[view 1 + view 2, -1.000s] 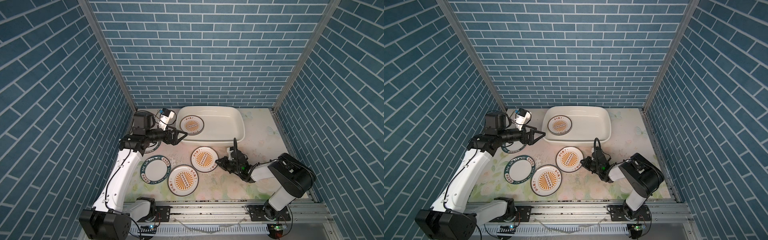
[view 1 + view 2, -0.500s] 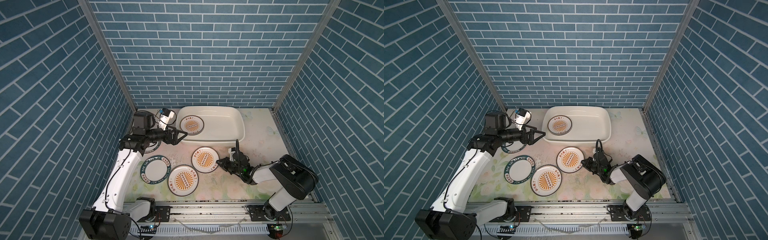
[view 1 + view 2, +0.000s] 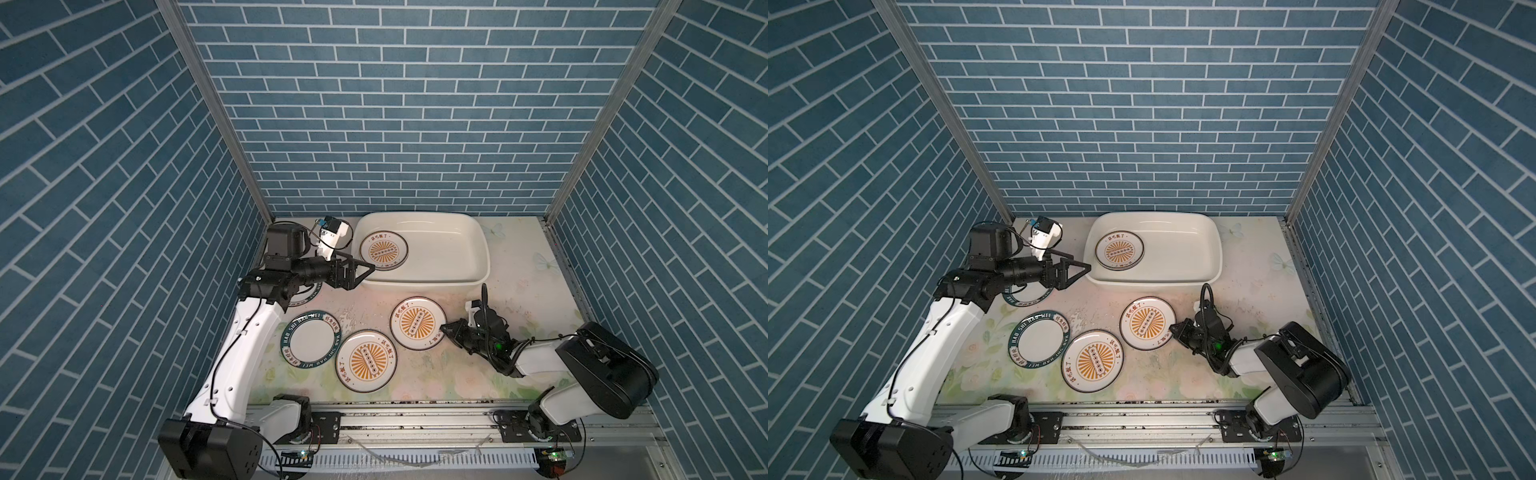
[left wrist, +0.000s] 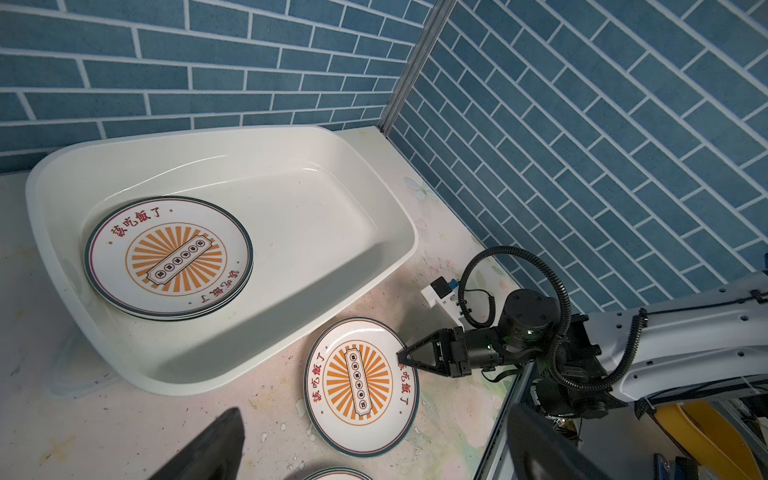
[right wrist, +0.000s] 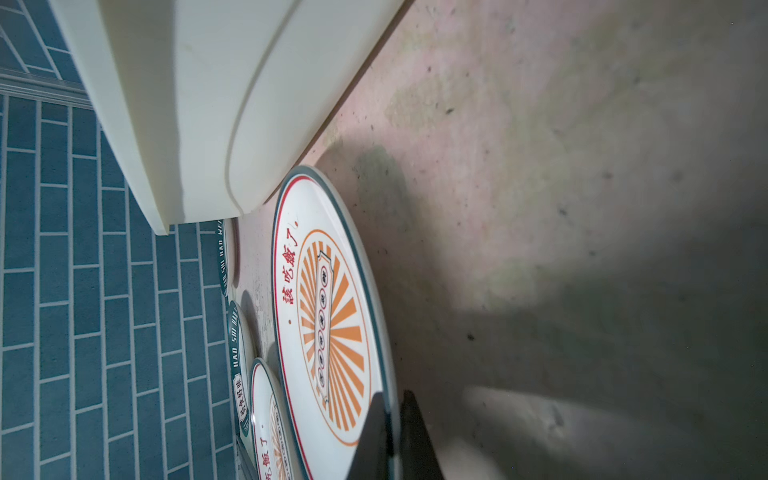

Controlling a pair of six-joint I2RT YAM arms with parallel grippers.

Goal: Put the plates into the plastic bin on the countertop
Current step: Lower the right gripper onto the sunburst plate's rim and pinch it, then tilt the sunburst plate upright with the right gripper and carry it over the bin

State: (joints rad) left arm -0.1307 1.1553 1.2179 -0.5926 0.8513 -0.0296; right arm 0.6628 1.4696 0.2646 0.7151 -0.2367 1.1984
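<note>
The round white plate with the orange sunburst centre [image 3: 417,323] lies on the rose-printed tabletop [image 3: 523,291], just near of the large glossy white plastic bin [image 3: 449,249]. The right jaws are clenched on its right rim, one on top and one beneath in the right wrist view. A pinch at the edge is probably the only hold a flat plate offers. Whether that edge is off the surface yet I cannot tell.

Its near-left edge is a little way from a second sunburst plate [image 3: 366,360]. Left of that lies a white plate with a dark teal lettered band [image 3: 311,339], and farther back a similar one [image 3: 309,294] is half hidden under the left arm [image 3: 266,291].

A stack topped by a sunburst plate [image 3: 383,254] sits at the bin's left end, so the right end looks free for the next one. The left jaws are released wide and empty beside the bin's near-left corner, seemingly out of the way.
</note>
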